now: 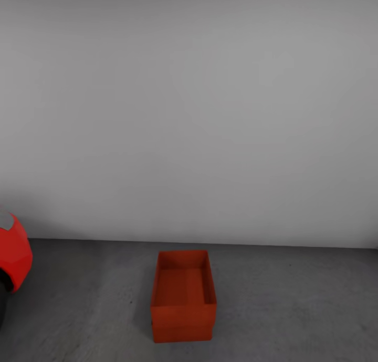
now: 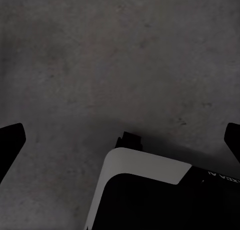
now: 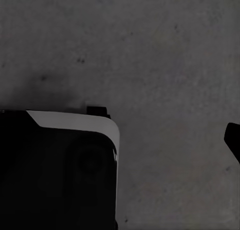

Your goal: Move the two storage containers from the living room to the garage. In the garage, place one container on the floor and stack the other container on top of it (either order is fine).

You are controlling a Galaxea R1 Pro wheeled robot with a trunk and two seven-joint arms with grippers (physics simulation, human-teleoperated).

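Head view: one storage container (image 1: 183, 296) sits on the garage floor (image 1: 294, 304), right of the red car (image 1: 13, 257) — apparently stacked already. Left wrist: left gripper (image 2: 120, 140) spread wide, empty. Right wrist: right gripper's state I cannot tell — I'd verify the stack next.

One storage container (image 1: 184, 296) is sitting on top of the other (image 1: 182, 332), and the stack is resting on the floor (image 1: 294, 309) just before the wall (image 1: 199, 115). The car (image 1: 13, 257) is standing well to the left of the stack, also before the wall.
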